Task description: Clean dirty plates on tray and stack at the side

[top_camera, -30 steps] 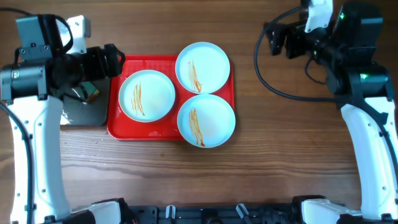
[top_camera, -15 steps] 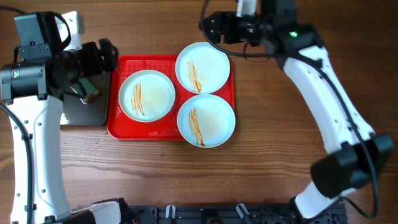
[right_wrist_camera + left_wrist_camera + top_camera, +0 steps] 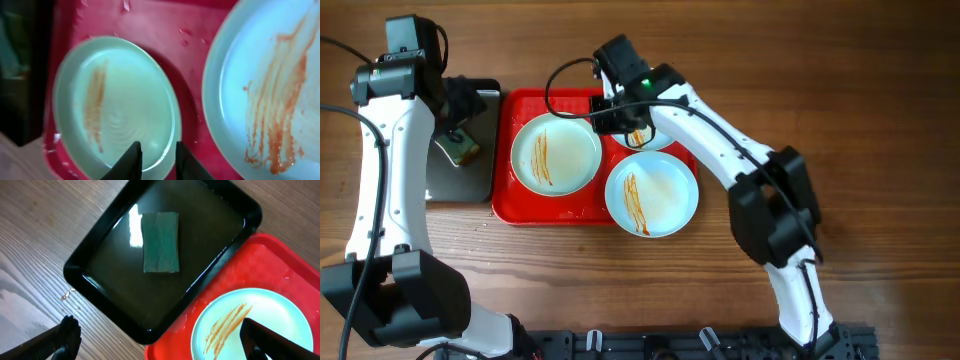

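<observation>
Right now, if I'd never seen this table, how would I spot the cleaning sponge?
Find the big red tray holding three pale plates. Right beside it, on the robot's left, sits a shallow black tray, and the sponge lies flat inside it. It is the only green, rectangular thing here; the plates are round and streaked orange.

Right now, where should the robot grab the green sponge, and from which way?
Probably by its two long edges, across the narrow width, coming straight down from above. The sponge lies flat in the middle of the black tray, whose raised walls block a sideways reach.
</observation>
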Motion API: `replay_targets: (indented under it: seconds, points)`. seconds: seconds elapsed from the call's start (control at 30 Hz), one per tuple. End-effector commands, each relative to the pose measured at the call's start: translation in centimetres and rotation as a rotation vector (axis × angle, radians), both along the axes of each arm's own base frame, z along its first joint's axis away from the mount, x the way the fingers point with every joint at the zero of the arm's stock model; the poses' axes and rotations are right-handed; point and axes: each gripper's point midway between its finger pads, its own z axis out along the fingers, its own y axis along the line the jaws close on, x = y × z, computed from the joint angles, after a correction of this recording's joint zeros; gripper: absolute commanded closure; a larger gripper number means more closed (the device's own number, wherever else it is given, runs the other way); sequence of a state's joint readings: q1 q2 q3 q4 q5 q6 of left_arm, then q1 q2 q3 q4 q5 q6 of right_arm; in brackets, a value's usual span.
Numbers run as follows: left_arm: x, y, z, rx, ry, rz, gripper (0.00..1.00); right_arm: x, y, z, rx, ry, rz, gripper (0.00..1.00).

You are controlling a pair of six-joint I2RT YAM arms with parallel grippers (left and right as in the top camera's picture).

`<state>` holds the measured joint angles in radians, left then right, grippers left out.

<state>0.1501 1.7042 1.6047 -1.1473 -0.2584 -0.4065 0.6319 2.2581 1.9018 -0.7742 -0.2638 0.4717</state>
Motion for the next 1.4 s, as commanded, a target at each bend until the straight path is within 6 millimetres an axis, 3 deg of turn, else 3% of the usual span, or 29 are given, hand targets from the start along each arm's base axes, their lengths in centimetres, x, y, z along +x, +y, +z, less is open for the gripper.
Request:
replay_targets:
  seconds: [0.0, 0.13, 0.2, 0.33, 0.5, 0.6, 0.7, 0.83, 0.9, 1.07, 1.17, 1.23, 1.33, 1.37]
  points:
    - [0.5, 0.8, 0.5, 0.028, -0.023, 0.031, 0.00, -0.7, 0.5, -2.7, -0.042, 0.051, -0.016, 0.78]
    - [0.7, 1.0, 0.6, 0.038, -0.031, 0.032, 0.00, -1.3, 0.5, -5.4, -0.080, 0.089, -0.027, 0.77]
    - [0.9, 1.0, 0.7, 0.052, -0.024, -0.013, 0.00, -1.4, 0.4, -6.6, -0.092, 0.109, -0.036, 0.70]
    - [1.3, 1.1, 0.1, 0.062, -0.009, -0.037, 0.00, -1.0, 0.6, -7.1, -0.090, 0.097, -0.040, 0.69]
    - [2.0, 1.4, -2.0, 0.055, 0.031, -0.033, 0.00, -1.0, 0.6, -8.9, -0.098, 0.117, -0.056, 0.96]
    - [2.3, 2.4, -4.0, 0.027, 0.066, -0.021, 0.01, -1.0, 0.6, -8.9, -0.097, 0.114, -0.053, 0.96]
    - [5.1, 0.8, -5.2, -0.143, -0.024, -0.160, 0.10, -1.0, 0.7, -8.9, -0.096, 0.113, -0.053, 0.96]
    - [6.1, 2.4, -7.0, -0.152, -0.036, -0.138, 0.15, -0.7, 0.9, -8.8, -0.090, 0.094, -0.032, 0.96]
    - [6.2, 3.7, -9.4, -0.155, 0.001, -0.110, 0.14, -0.7, 0.9, -8.8, -0.087, 0.094, -0.029, 0.96]
    - [6.6, 4.4, -14.4, -0.179, 0.067, -0.096, 0.13, -0.7, 1.0, -8.7, -0.085, 0.090, -0.027, 0.96]
    - [6.7, 3.6, -16.3, -0.220, 0.096, -0.145, 0.19, -0.5, 1.1, -8.7, -0.081, 0.085, -0.027, 0.96]
    - [6.5, 3.6, -16.8, -0.224, 0.109, -0.143, 0.37, -0.5, 1.1, -8.7, -0.081, 0.084, -0.027, 0.96]
    - [6.3, 3.5, -17.3, -0.231, 0.126, -0.142, 0.42, -0.5, 1.1, -8.7, -0.081, 0.084, -0.027, 0.96]
    - [6.2, 3.4, -17.6, -0.234, 0.132, -0.141, 0.47, -0.5, 1.1, -8.7, -0.080, 0.083, -0.027, 0.95]
